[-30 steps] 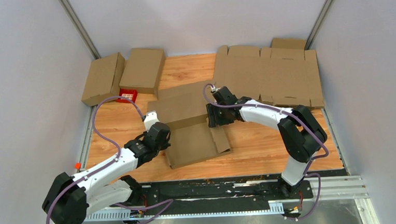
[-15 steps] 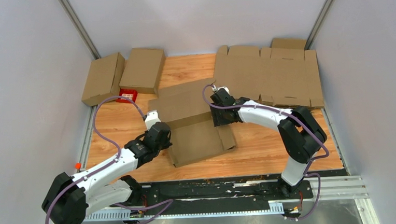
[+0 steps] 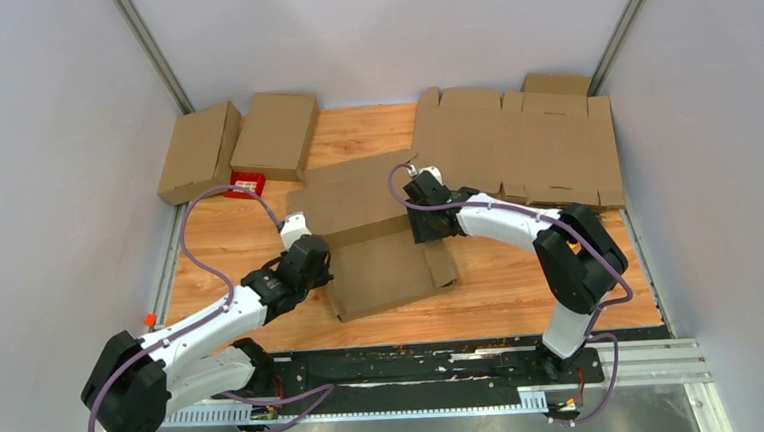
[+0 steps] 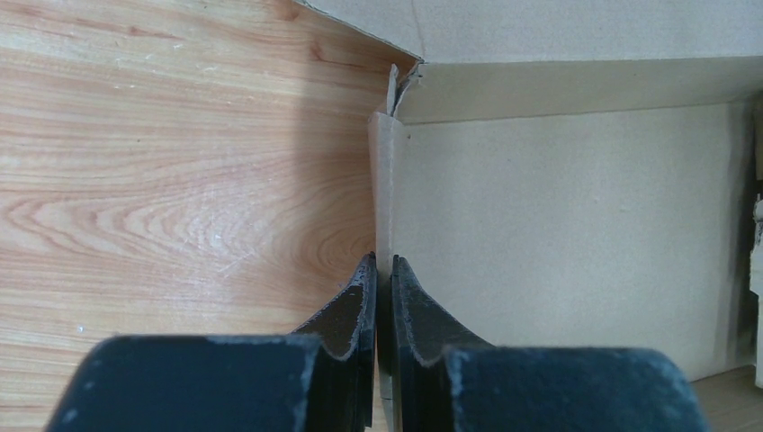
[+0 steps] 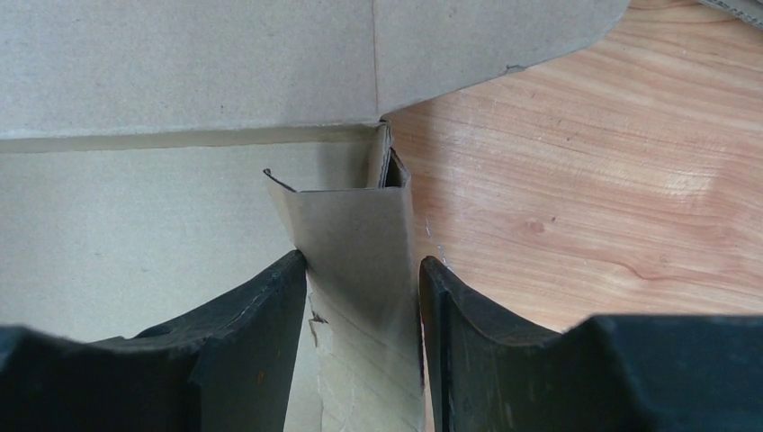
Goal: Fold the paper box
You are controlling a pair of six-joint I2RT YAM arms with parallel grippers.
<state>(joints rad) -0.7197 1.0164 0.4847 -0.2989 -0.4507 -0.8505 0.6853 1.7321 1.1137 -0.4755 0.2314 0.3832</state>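
The paper box (image 3: 374, 238) is a brown cardboard blank, partly raised, in the middle of the wooden table. Its back panel (image 5: 180, 63) stands up behind the floor panel (image 4: 567, 234). My left gripper (image 3: 319, 264) is at the box's left side. In the left wrist view the left gripper (image 4: 382, 262) is shut on the thin upright left wall (image 4: 385, 180). My right gripper (image 3: 429, 230) is at the box's right side. In the right wrist view the right gripper (image 5: 363, 263) has its jaws pressed against both edges of the bent right side flap (image 5: 355, 234).
Two folded cardboard boxes (image 3: 199, 150) (image 3: 275, 134) lie at the back left, with a small red object (image 3: 247, 183) in front of them. A stack of flat cardboard blanks (image 3: 519, 147) covers the back right. Grey walls enclose the table on three sides.
The right jaws have narrowed onto the side flap, and the box's right side and near right corner have shifted slightly right. The left arm has barely moved.
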